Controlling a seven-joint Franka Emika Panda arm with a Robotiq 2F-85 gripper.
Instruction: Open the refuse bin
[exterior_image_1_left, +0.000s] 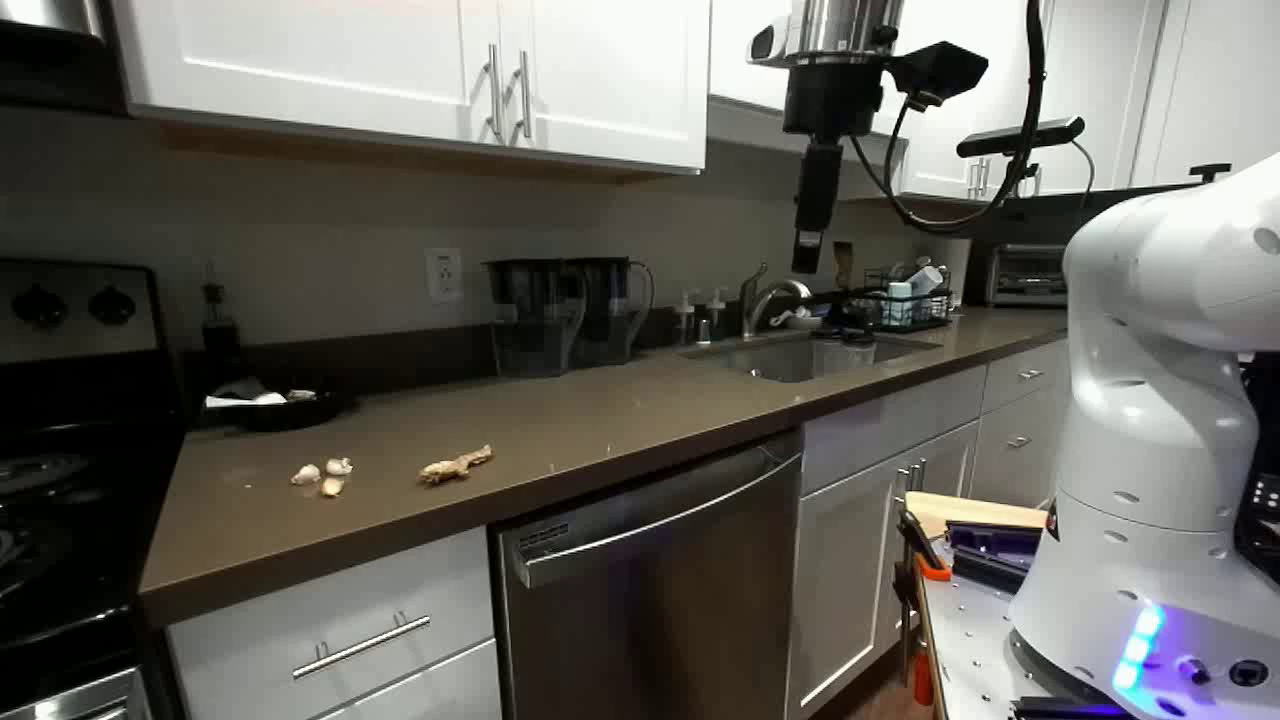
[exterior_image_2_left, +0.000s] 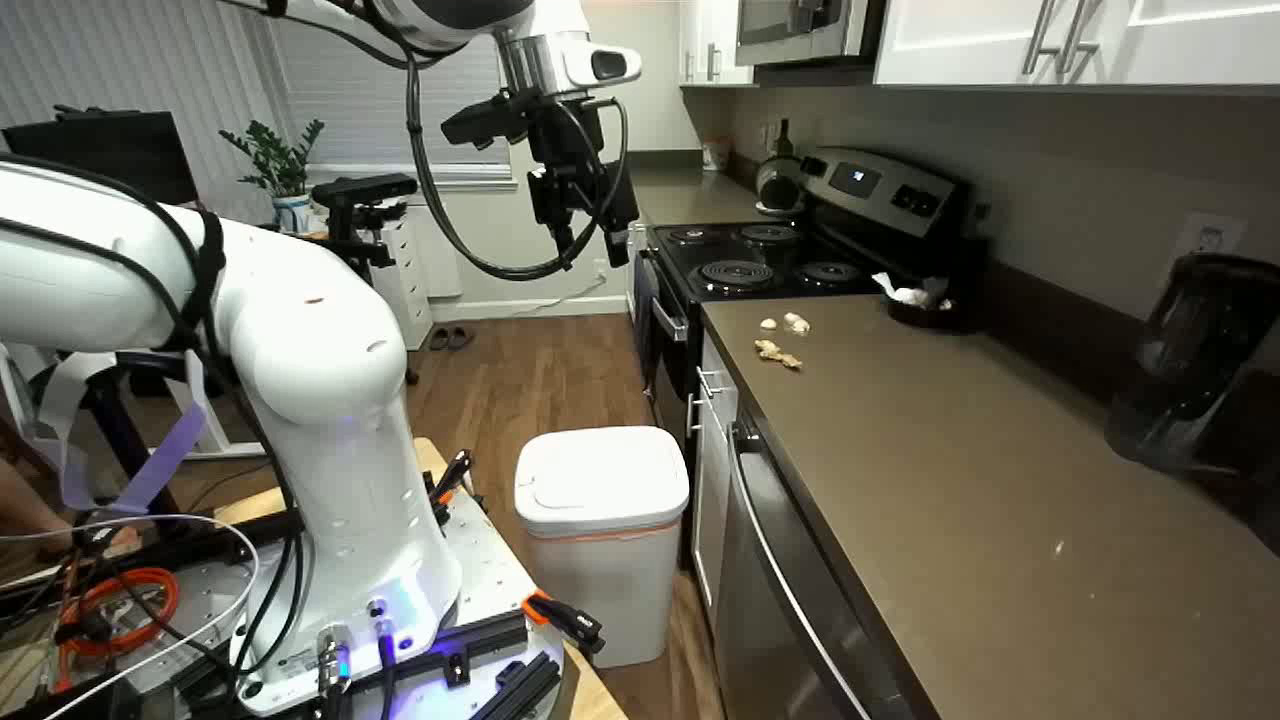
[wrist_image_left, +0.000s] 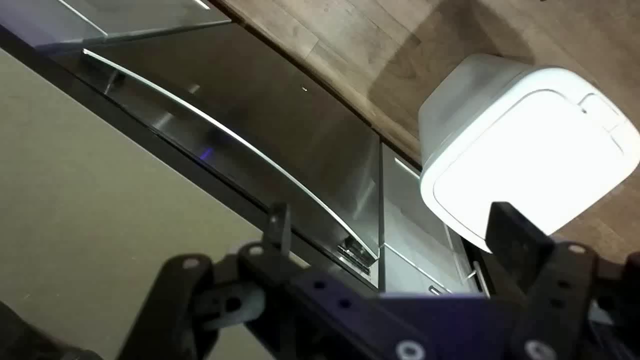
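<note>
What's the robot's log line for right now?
gripper open, empty | bin on floor, untouched | lid shut | opening not done

My pincer (wrist_image_left: 393, 222), at the bottom of the wrist view, looks matt. At right, the bin (wrist_image_left: 530, 155) looks like smooth plastic; at top, the floor (wrist_image_left: 345, 55) is wood; upper left, the dishwasher front (wrist_image_left: 280, 100) is glossy metal. In an exterior view, 2 cabinet handles (exterior_image_1_left: 494, 90), upper left, I see as shiny metal; the ginger (exterior_image_1_left: 455, 467), lower left, looks rough.
</note>
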